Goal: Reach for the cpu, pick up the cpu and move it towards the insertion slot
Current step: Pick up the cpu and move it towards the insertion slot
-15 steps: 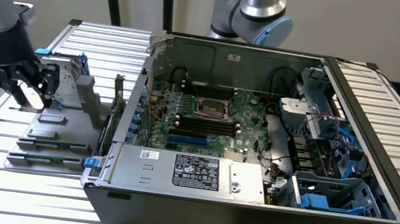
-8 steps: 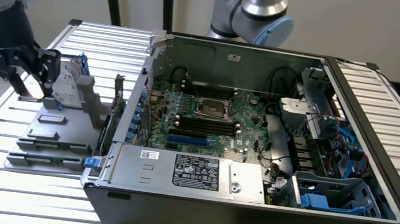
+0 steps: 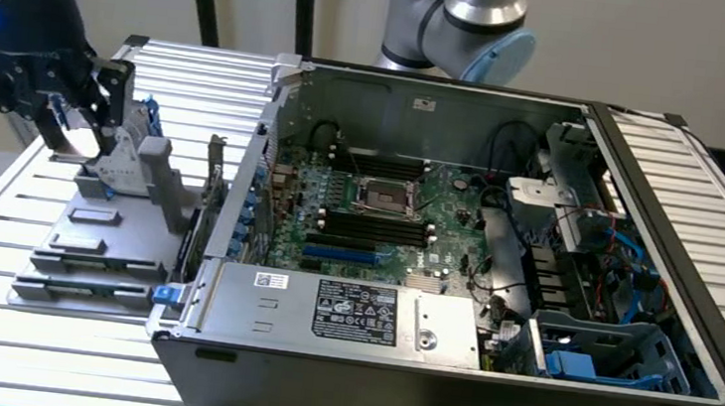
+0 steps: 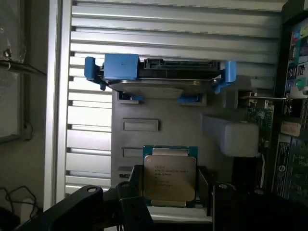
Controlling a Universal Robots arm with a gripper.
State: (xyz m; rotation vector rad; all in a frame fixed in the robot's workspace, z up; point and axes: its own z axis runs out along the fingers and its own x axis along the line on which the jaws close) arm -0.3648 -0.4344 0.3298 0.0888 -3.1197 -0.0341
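Observation:
The cpu [image 4: 169, 177] is a small square chip with a silver top and a thin green edge. It is held above a grey fixture [image 4: 192, 130]. My gripper [image 4: 171, 192] straddles it, with a dark finger [image 4: 132, 190] on one side and the other finger [image 4: 216, 197] opposite. The fingers press against its two sides, so the gripper is closed on it. In the exterior view my gripper [image 3: 70, 130] hangs over the grey fixture [image 3: 100, 238] at that view's left. The insertion slot [image 3: 383, 197], a silver-framed square socket, sits on the motherboard inside the open case.
A silver hard drive in a blue frame [image 4: 159, 77] stands upright on the fixture just beyond the cpu, and shows in the exterior view too [image 3: 135, 146]. The open computer case [image 3: 479, 105] has a tall wall between fixture and motherboard. Black memory slots [image 3: 374, 229] lie beside the socket.

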